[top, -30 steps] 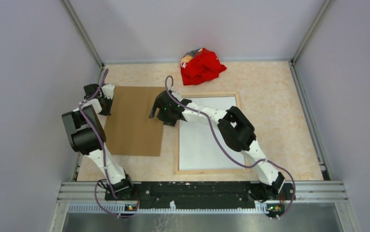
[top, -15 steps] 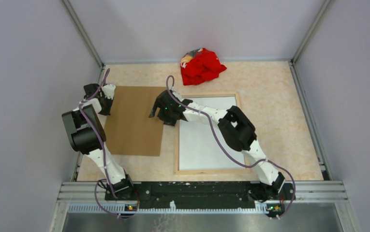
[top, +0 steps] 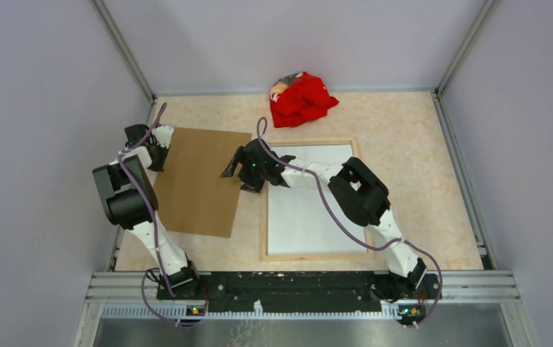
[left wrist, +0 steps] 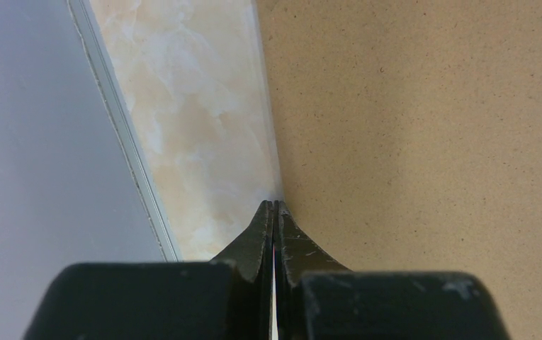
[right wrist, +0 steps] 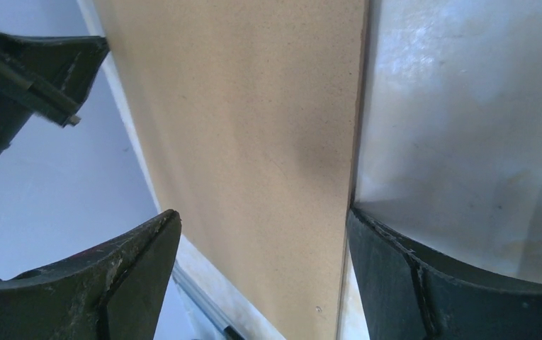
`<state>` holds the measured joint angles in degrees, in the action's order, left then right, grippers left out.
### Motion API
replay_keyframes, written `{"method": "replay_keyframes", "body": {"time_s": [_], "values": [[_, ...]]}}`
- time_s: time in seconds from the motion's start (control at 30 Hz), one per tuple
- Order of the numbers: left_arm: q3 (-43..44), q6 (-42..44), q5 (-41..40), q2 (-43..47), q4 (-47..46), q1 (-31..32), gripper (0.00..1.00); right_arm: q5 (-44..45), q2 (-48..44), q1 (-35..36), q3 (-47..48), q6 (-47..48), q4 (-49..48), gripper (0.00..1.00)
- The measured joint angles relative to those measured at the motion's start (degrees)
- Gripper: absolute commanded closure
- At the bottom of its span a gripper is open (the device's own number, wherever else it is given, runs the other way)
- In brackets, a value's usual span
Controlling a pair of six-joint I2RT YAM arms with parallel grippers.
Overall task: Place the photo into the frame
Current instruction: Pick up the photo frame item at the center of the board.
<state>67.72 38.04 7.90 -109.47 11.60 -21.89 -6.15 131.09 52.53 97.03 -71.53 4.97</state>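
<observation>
Bench (top: pixel 418 144): marbled beige top, carrying everything below.
Frame (top: pixel 316 255): flat on the bench in front of my right arm, pale wood edges up, long axis running from near to far.
Photo (top: pixel 302 217): inside the frame, white back up, long axis matching the frame's.
Backing board (top: pixel 194 188): plain brown, left of the frame, long axis near to far and skewed a little.
Red cloth (top: pixel 301 100): crumpled beyond the frame.
My right hand (right wrist: pixel 262 216): fingers wide apart over the board's right edge.
My left hand (left wrist: pixel 273 212): fingers pressed together, tips at the board's left edge.
</observation>
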Motion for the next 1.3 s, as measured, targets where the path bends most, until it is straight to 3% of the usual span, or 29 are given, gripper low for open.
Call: {"method": "replay_keyframes", "body": {"time_s": [0.5, 0.8, 1.07, 1.13, 1.3], "values": [[-0.6, 2.4, -0.7, 0.2, 0.0, 1.0, 1.00, -1.4, -10.7, 0.3, -10.1, -2.3, -13.1, 0.15], [-1.4, 2.1, 2.4, 2.2, 4.3, 8.5, 1.00, 1.3, -19.3, 0.9, -17.9, -4.2, -20.8, 0.15], [-1.5, 0.8, 5.6, 3.0, 7.6, 13.2, 1.00, 3.9, -25.1, 0.6, -27.9, -5.6, -21.1, 0.16], [-1.5, 0.6, 5.8, 3.1, 7.9, 13.4, 1.00, 4.4, -26.2, 0.5, -29.6, -5.7, -20.5, 0.24], [-1.5, 0.0, 6.0, 3.2, 8.4, 13.7, 1.00, 7.1, -30.4, 0.2, -32.4, -4.8, -17.4, 0.57]]}}
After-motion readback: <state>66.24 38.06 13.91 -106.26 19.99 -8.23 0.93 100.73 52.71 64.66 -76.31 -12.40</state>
